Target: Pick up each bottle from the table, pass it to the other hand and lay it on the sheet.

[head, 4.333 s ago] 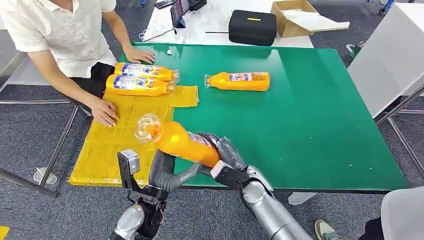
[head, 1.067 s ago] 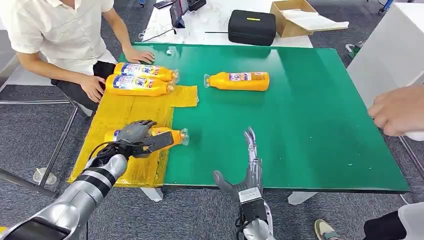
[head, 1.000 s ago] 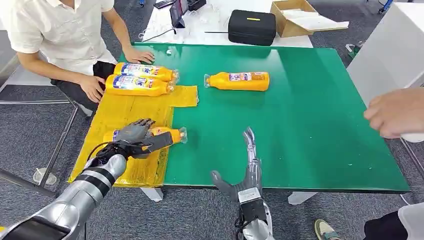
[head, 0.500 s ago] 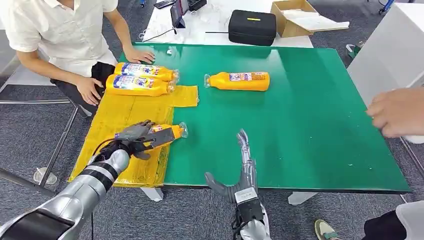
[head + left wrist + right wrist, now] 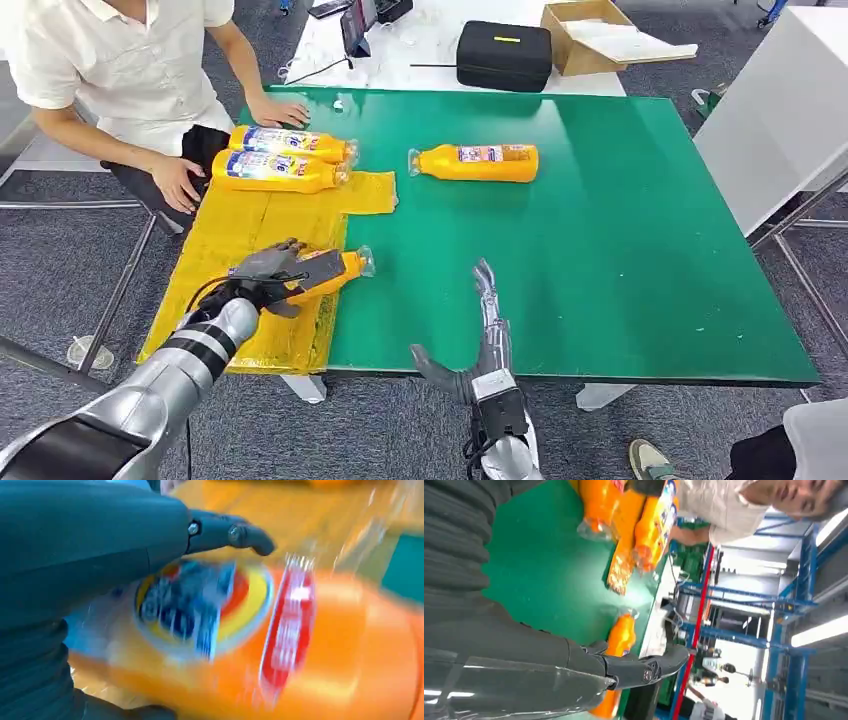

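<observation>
fingers (image 5: 268, 262) of the left hand (image 5: 268, 278) lie open over the orange bottle (image 5: 335, 268) lying on the yellow sheet (image 5: 230, 290), neck past its edge. right hand (image 5: 487, 322) spread, holding nothing. risk: on release, the round bottle may roll onto the green table (image 5: 600, 230).

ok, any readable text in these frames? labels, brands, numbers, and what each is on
None can be read.
Bottle under the left hand: blue, yellow and red label, print blurred.
Two bottles on the yellow sheet: blue-and-white labels, too small.
Bottle on the green table: label too small.
Black case: a yellow mark, no legible letters.
</observation>
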